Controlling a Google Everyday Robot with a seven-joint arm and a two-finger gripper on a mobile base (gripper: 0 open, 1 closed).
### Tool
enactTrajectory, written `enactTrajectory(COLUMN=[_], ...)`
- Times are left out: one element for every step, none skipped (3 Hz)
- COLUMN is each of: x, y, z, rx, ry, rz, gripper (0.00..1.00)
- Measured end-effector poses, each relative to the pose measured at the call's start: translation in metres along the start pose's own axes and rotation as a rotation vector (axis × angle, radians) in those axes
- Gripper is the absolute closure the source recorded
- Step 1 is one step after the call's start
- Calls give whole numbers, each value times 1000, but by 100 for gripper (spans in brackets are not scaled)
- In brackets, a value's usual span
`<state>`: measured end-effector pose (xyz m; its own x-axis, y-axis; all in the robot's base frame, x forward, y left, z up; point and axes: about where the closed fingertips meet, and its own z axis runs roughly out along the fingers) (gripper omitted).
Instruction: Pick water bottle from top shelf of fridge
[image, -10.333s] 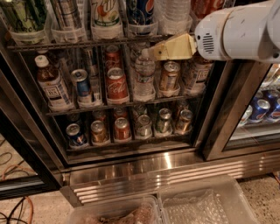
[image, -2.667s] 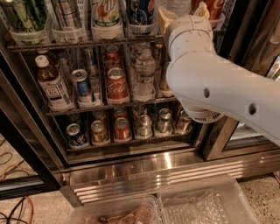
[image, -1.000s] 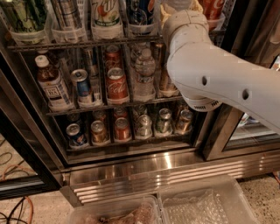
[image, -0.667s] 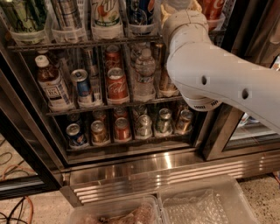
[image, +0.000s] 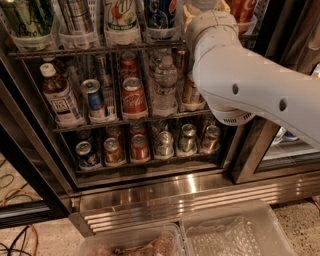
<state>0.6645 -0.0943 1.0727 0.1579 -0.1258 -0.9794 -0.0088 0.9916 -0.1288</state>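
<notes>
since ten seconds ago the arm (image: 250, 90) has swung off the middle rack, where it lay level from the right, and now reaches up and left to the top shelf (image: 100, 50); over the last second it has hardly shifted. its thick white link runs from the right edge up to a rounded wrist joint (image: 212, 25) just under the top border. the gripper (image: 205, 8) sits at the very top edge, at the right end of the shelf's row of cup holders, and is mostly cut off; whether it is apart or closed cannot be told. the water bottle (image: 200, 2) shows only as a pale clear sliver at the same spot, between the dark blue can (image: 160, 15) on its left and a red can (image: 245, 10) on its right; contact with the gripper cannot be judged. the arm hides the right part of the middle rack and of the fridge (image: 165, 192). left of it stand the smaller labelled bottle (image: 165, 85) and a red cola can (image: 134, 95). nearest the camera, two clear bins (image: 235, 235) are cut by the bottom border.
</notes>
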Motion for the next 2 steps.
enactTrajectory(x=[-9,-22], y=[-4,-13], z=[-2,-7], rx=[0,14], ry=[-11,-38], rz=[-11,-28], gripper=[100,100])
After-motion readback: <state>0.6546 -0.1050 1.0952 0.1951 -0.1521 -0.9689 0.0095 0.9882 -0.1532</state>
